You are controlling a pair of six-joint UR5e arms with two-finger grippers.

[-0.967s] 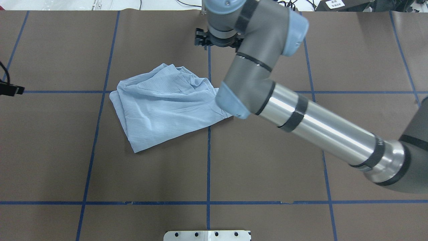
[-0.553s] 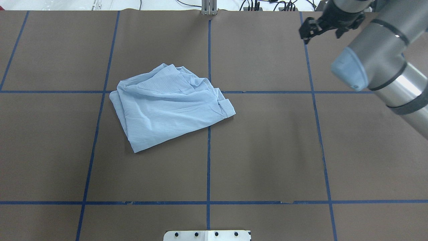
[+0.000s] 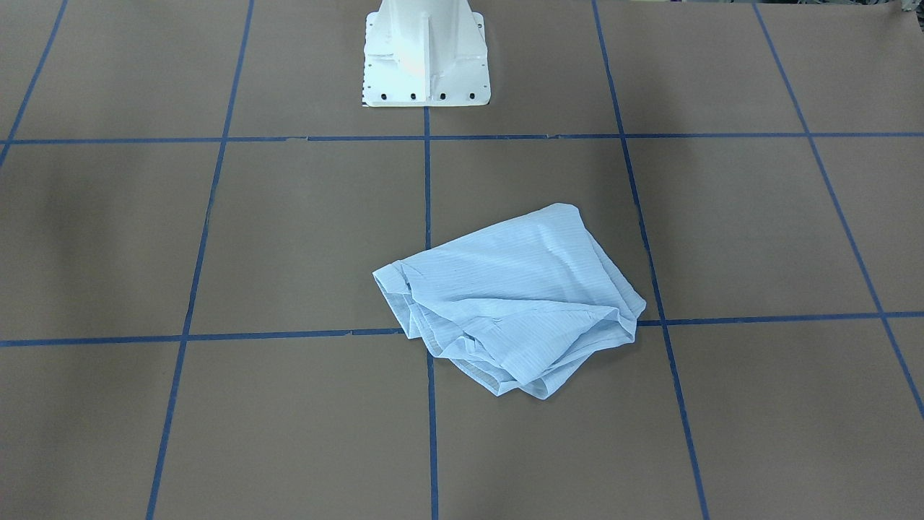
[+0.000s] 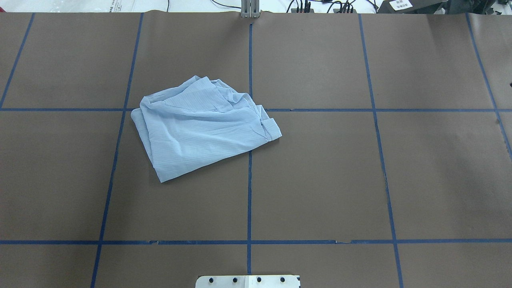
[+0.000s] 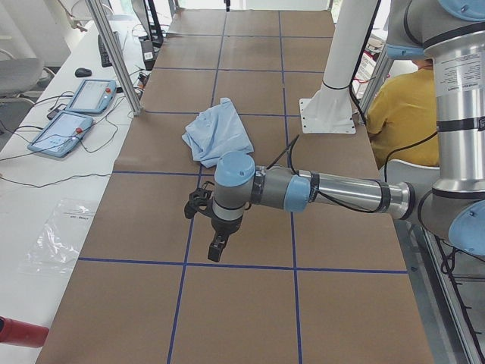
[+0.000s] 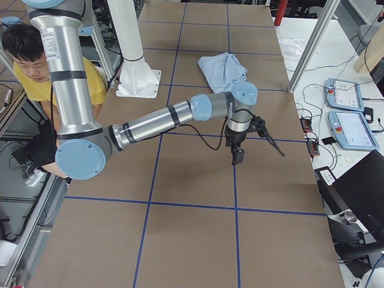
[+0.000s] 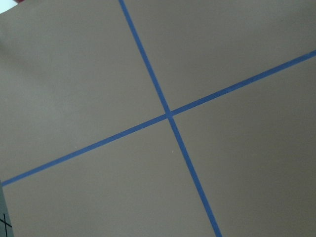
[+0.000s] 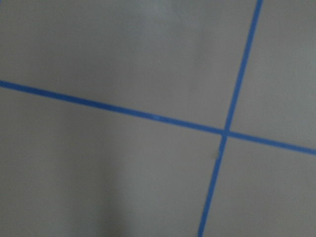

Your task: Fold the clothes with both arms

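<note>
Left gripper (image 5: 207, 227) and right gripper (image 6: 249, 149), state untellable, hover well apart from shirt (image 4: 200, 128).

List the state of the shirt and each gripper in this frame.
Shirt: roughly folded, wrinkled, lying on the table, nothing touching it.
Left gripper: above the table, apart from the shirt; open or shut cannot be told.
Right gripper: above the table, apart from the shirt; open or shut cannot be told.

L gripper (image 5: 215, 246) & R gripper (image 6: 238, 155): only in side views, can't tell if open. R wrist view: tape lines (image 8: 148, 116) blurry.
</note>
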